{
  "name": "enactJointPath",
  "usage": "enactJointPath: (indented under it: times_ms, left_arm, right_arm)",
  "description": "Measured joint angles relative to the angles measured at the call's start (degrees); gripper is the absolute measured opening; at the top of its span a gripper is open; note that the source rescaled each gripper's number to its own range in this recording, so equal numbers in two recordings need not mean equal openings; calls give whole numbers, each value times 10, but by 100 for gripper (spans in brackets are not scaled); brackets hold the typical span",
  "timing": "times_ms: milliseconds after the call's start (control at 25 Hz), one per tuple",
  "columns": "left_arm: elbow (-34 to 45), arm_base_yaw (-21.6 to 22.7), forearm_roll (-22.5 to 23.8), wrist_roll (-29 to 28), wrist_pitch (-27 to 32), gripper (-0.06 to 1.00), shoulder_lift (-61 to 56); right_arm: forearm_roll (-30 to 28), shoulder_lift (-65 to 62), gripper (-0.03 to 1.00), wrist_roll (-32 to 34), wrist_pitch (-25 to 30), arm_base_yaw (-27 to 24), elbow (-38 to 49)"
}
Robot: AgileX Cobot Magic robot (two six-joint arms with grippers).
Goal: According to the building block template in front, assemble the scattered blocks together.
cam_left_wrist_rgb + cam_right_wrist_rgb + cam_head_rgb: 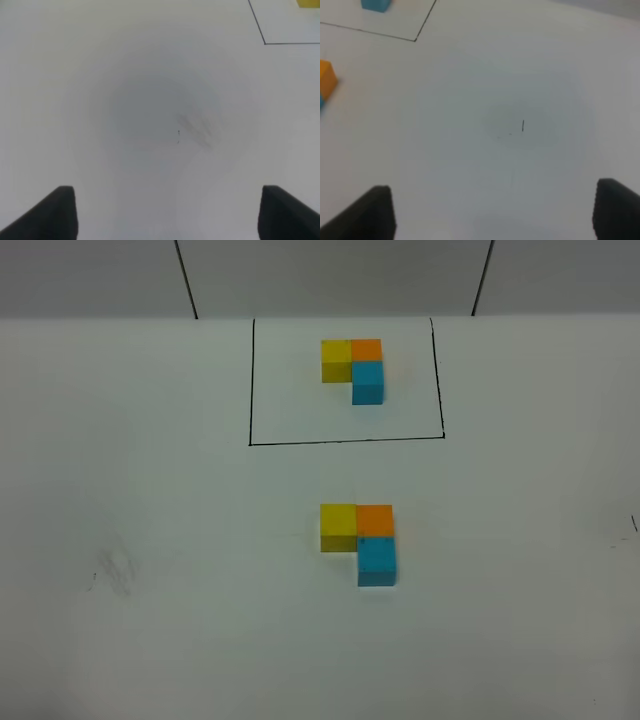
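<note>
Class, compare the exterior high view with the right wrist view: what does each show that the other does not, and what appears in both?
Only the exterior high view shows the full building block template inside its black outline, and all three scattered blocks joined in an L: the yellow cube, orange cube and light blue cube.

Only the right wrist view shows the right gripper, its fingers spread wide over the bare table.

Both show the template's blue cube, a corner of the outline, and the loose orange cube, cut off at the edge in the wrist view.
</note>
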Motion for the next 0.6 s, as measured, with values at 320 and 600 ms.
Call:
enactJointPath:
  times_ms: [320, 600]
  left_arm:
    - [0, 0, 0, 0, 0, 57, 0]
    - [0, 0, 0, 0, 0, 57, 0]
  right_arm:
    - [0, 0, 57, 4, -2, 13, 0]
    - [0, 0, 43, 4, -3, 23, 0]
